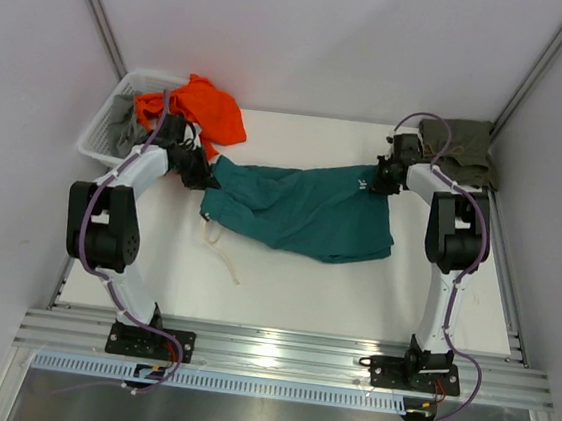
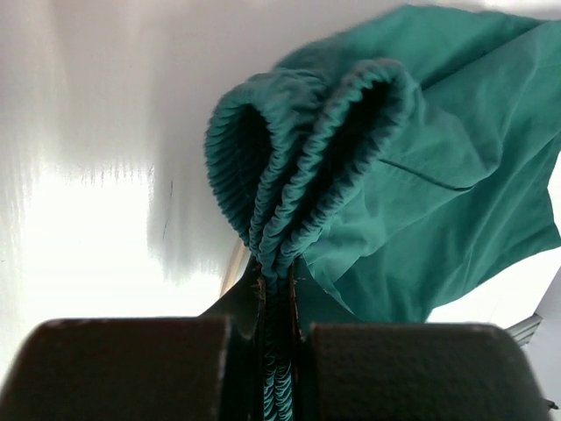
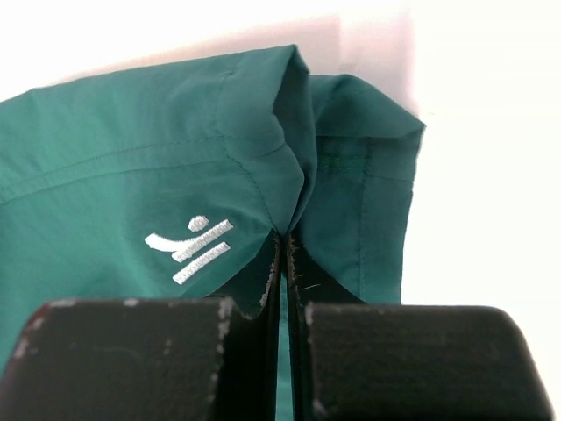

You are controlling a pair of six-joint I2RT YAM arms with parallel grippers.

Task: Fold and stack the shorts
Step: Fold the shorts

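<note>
The teal-green shorts (image 1: pixel 301 211) lie stretched across the middle of the white table, folded lengthwise, with the off-white cord (image 1: pixel 219 249) trailing off the left end. My left gripper (image 1: pixel 204 174) is shut on the gathered elastic waistband (image 2: pixel 298 158) at the left end. My right gripper (image 1: pixel 372 183) is shut on the hem of a leg (image 3: pixel 302 167) at the right end, beside a small white logo (image 3: pixel 193 248). The olive-green shorts (image 1: pixel 458 151) lie folded at the far right corner, behind the right arm.
A white basket (image 1: pixel 120 118) stands at the far left corner, with an orange garment (image 1: pixel 199 106) spilling over it and grey cloth (image 1: pixel 128 132) inside. A metal rail (image 1: pixel 276 351) runs along the near edge. White walls close in on both sides.
</note>
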